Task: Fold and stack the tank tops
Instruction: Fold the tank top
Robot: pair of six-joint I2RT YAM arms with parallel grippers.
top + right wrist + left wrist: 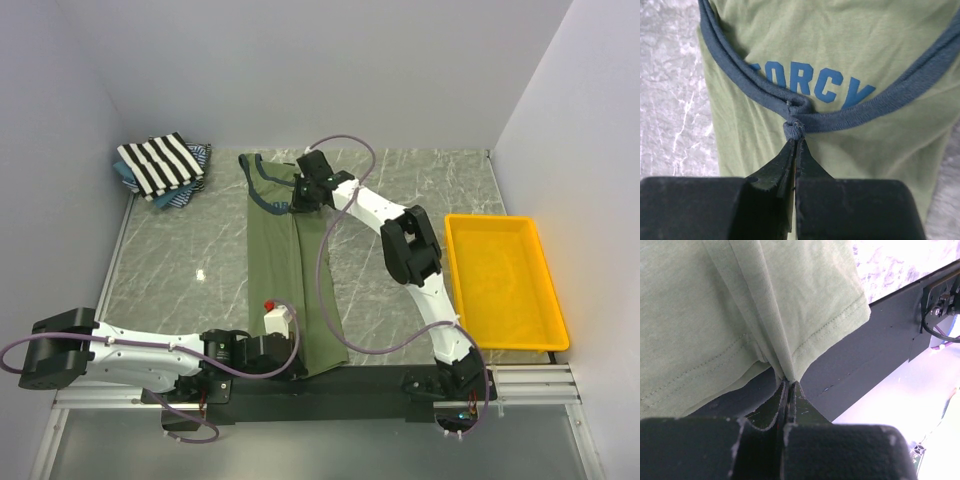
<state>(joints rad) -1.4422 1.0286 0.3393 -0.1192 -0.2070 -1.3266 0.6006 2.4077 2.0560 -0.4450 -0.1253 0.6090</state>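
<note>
The olive green tank top [290,270] lies lengthwise on the table, folded into a long narrow strip, navy straps at the far end. My left gripper [290,352] is shut on its bottom hem at the near table edge; in the left wrist view the hem [785,374] is pinched between the closed tips. My right gripper [297,205] is shut on the navy trim [796,127] near the blue chest print [812,85]. A black-and-white striped tank top [160,163] lies folded on blue patterned ones [185,197] at the far left corner.
A yellow plastic tray [503,283] sits at the right side of the table. The black base rail [875,345] runs along the near edge under the hem. Grey walls close in the table at left, back and right.
</note>
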